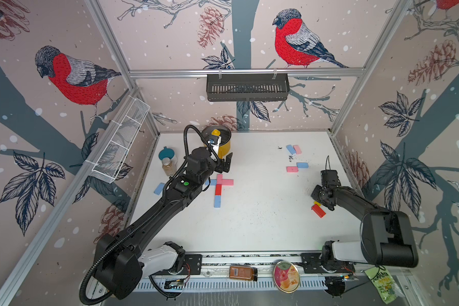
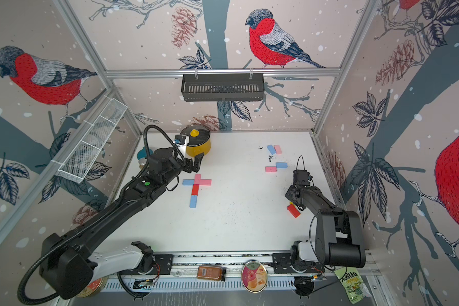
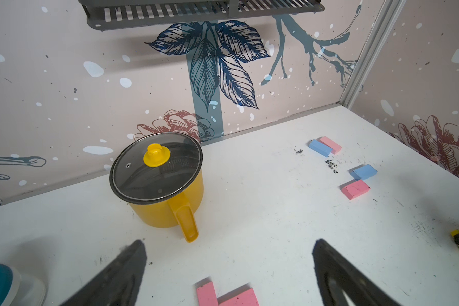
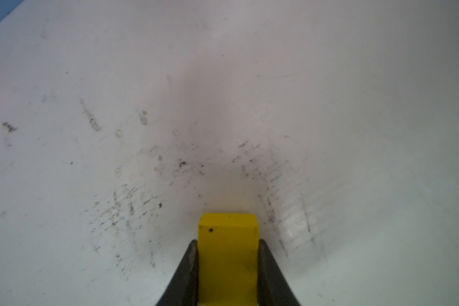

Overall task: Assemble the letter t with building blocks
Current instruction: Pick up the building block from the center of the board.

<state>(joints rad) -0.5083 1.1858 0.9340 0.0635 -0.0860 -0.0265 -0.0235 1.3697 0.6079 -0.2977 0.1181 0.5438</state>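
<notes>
Left claw [image 2: 196, 163] spread wide and empty, arm stretched forward, just past the cross-shaped blocks [image 2: 196, 188] near mid-table, beside the yellow pot [image 2: 198, 145]; probably held clear of the figure. Right claw [image 4: 227, 241] pinched on the yellow block [image 4: 228, 226], wrist tipped down at the table [image 1: 249, 225], red block [image 1: 318, 211] just beside; likely a pickup for the t. Lifted or not: can't tell.

Left arm [image 1: 154, 212] stretches far toward the left-centre, left gripper [image 1: 227, 162] spread wide. Right arm [image 1: 355, 197] folds at the right side, right gripper [image 4: 227, 242] pointing down, pinching a yellow block [image 4: 227, 229].
</notes>
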